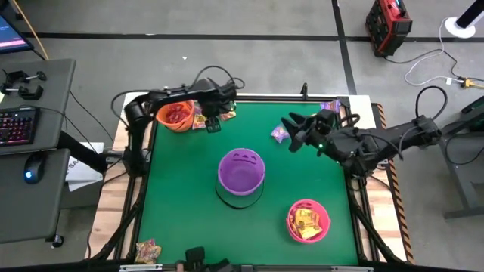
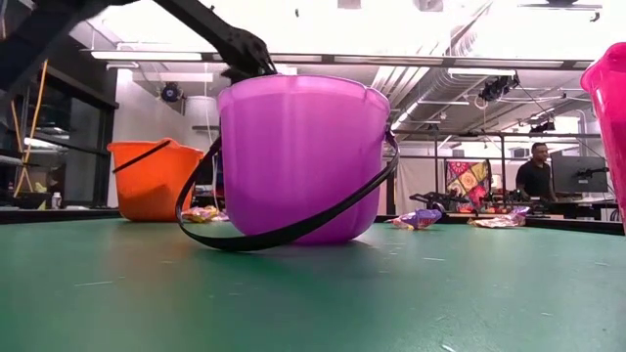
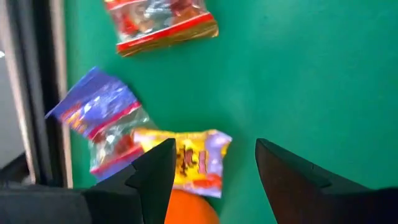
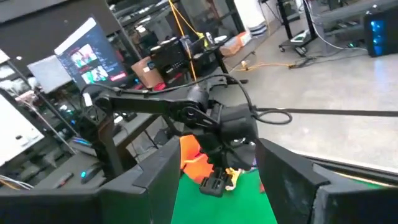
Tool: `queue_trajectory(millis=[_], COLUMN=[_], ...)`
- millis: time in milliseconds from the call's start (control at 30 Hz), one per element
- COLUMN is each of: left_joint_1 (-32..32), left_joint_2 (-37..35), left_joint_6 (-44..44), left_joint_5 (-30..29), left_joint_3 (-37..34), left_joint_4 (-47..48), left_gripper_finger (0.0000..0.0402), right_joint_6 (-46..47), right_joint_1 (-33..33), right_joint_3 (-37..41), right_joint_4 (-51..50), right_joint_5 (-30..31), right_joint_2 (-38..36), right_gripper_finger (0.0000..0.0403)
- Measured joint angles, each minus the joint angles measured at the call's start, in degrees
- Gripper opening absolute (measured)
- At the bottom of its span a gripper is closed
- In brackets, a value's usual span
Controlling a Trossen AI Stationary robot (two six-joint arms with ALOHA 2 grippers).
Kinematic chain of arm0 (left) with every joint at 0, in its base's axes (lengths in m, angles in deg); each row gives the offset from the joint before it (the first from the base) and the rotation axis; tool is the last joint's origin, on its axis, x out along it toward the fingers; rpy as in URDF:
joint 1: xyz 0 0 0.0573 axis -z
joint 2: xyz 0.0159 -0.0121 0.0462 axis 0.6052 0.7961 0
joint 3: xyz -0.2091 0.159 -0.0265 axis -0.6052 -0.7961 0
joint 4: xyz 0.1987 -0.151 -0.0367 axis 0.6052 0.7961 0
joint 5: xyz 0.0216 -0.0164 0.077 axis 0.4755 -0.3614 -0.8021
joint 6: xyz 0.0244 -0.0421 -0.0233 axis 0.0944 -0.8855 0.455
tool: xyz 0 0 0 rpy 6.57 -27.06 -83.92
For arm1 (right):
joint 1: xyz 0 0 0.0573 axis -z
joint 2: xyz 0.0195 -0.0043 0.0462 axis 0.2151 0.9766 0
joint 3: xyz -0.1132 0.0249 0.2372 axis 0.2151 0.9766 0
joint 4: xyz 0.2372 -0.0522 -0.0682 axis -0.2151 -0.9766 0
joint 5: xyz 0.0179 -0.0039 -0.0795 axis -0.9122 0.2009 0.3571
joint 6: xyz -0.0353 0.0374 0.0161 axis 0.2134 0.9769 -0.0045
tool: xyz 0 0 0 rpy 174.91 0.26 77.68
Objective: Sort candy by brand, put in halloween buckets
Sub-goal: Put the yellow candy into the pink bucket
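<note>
Three buckets stand on the green mat: the orange bucket at the far left, the purple bucket in the middle, and the pink bucket near right with yellow packets in it. My left gripper is open and hovers beside the orange bucket over loose candy: a yellow packet, a purple packet and an orange-red packet, all lying flat. My right gripper is open and empty, right of a purple packet that lies on the mat.
More candy lies by the far right corner and on the mat at the near left. The purple bucket's black handle lies down on the mat. A desk with a keyboard stands left of the table. A person stands far behind.
</note>
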Motion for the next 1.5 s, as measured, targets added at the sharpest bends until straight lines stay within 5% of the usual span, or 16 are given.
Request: queue_trajectory(millis=[667,1333,1500], left_joint_1=[-1.55,-1.86,-1.83], left_joint_2=[4.23,8.48,8.75], left_joint_6=[6.18,1.38,4.29], left_joint_5=[-5.23,-7.12,-4.95], left_joint_3=[-0.11,-0.11,-0.11], left_joint_4=[0.64,2.51,3.37], left_gripper_finger=[0.0208,0.0208,0.0153], right_joint_6=[0.44,3.66,4.91], right_joint_1=[1.38,1.34,1.34], right_joint_3=[0.0,0.0,0.0], right_joint_4=[-3.28,-6.62,-7.68], right_joint_5=[-5.67,-11.44,-11.45], right_joint_2=[3.85,3.83,3.83], right_gripper_finger=[0.0201,0.0201,0.0201])
